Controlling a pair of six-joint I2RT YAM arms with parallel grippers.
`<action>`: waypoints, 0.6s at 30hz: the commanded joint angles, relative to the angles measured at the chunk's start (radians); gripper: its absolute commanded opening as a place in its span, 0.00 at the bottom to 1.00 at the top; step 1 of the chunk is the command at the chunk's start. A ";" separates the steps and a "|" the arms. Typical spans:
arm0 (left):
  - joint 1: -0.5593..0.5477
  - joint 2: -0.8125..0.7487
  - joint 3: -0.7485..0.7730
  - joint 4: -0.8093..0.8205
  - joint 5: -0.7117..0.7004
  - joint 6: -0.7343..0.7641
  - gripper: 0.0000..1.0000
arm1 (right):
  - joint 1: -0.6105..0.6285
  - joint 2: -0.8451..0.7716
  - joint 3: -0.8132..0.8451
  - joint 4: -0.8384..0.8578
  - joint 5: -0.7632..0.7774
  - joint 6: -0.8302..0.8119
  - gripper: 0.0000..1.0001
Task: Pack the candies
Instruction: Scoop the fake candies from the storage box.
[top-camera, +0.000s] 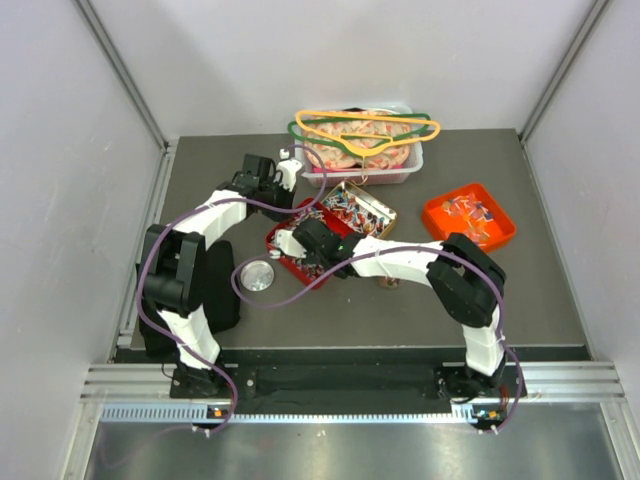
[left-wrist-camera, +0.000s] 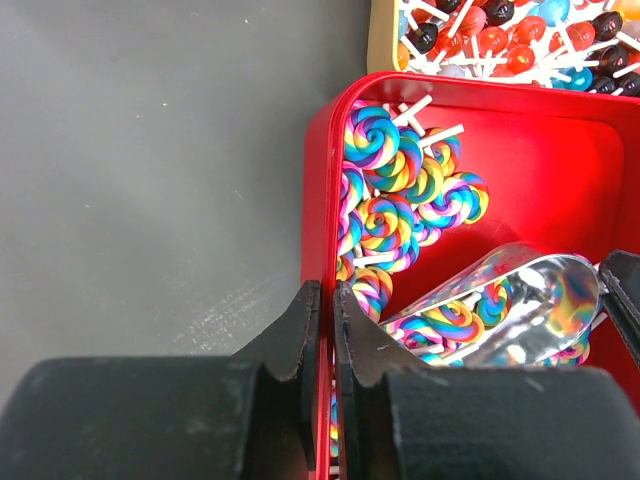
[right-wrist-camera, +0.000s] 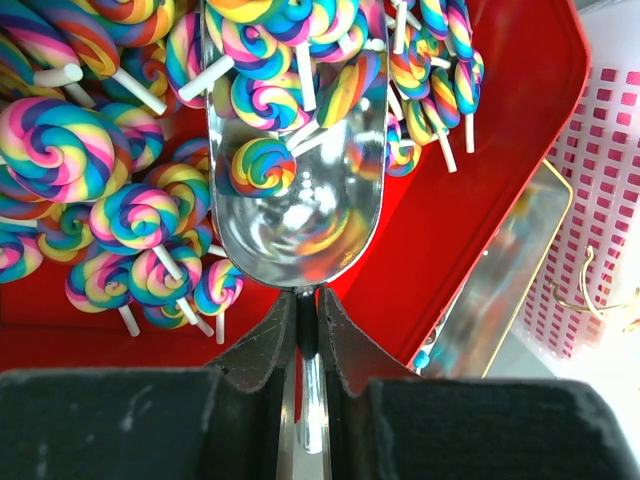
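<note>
- Your red tray sits in the middle of the table. It holds the candies, which are rainbow-swirled lollipops on white sticks.
- The candies are heaped against the tray's left wall and its far corner. Much of the red floor to the right of them is bare.
- Your left gripper is clamped on the left rim of the red tray, with the rim running between the two nearly closed fingers.
- Your right gripper is pinched tight on the thin handle of a metal scoop.
- The scoop lies inside the red tray with its bowl pushed into the heap. Several candies rest in the bowl, and more crowd around its left side and its mouth.
- A gold-walled tin stands right against the far side of the red tray. It is packed with smaller round lollipops in red, blue and dark colours.
- An orange tray sits well to the right, apart from the others. It holds a scatter of small sweets, too small to tell their kind.
- A white basket stands at the far edge with pinkish contents you cannot make out. Yellow and green hangers lie across its top.
- A small round metal dish lies on the table just near and left of the red tray.
</note>
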 joint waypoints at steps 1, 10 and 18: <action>-0.002 -0.065 0.024 0.052 0.038 -0.022 0.00 | -0.016 -0.058 -0.021 0.069 -0.023 0.035 0.00; -0.002 -0.064 0.025 0.055 0.049 -0.038 0.00 | -0.044 -0.031 -0.036 0.089 -0.087 0.113 0.00; -0.002 -0.064 0.029 0.054 0.052 -0.038 0.00 | -0.046 0.029 0.001 0.064 -0.114 0.113 0.00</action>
